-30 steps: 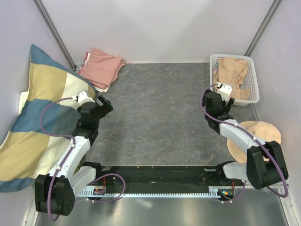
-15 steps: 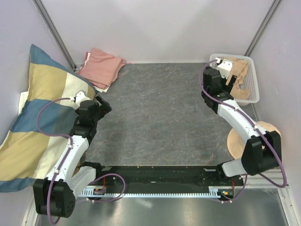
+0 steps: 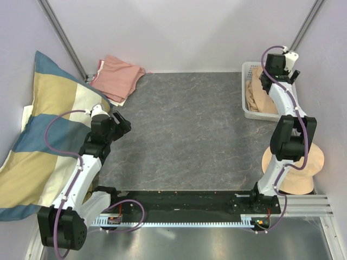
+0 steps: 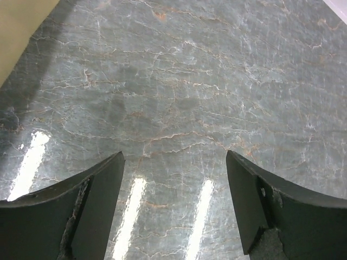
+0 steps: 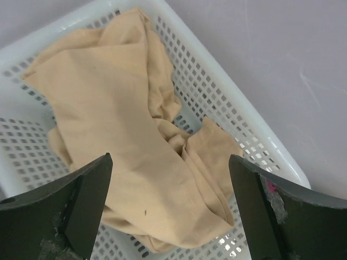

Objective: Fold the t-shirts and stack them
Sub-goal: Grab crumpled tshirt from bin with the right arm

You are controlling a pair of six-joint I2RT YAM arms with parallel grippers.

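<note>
The tan t-shirt [image 3: 259,97] is seen crumpled in the white basket [image 3: 250,111], at about 2 o'clock on the table [image 3: 184,124]. It is not folded yet.

The right gripper [image 5: 169,162] is held right above the basket and pointed down at the shirt. Its two fingers are spread wide, and nothing is held between them. It is likely held this way so that a bunch of cloth can be pinched and the shirt lifted out. The basket walls could catch the cloth, so a straight lift up is probably needed.

The pink t-shirt [image 3: 116,76] is seen at 11 o'clock, in the far corner, folded into a flat pile. That looks like the spot where the stack is to be made. A pale edge is seen under it, but what it is cannot be told.

The left gripper [image 4: 174,157] is held low over the bare table at about 9 o'clock. Its fingers are apart, and nothing is held. It is probably kept to the side so the middle is left free for the tan shirt to be spread out.

A striped pillow [image 3: 43,135] is leaned at 9 o'clock, and a round hat [image 3: 295,162] is seen at 4 o'clock. Neither is needed for the job.
</note>
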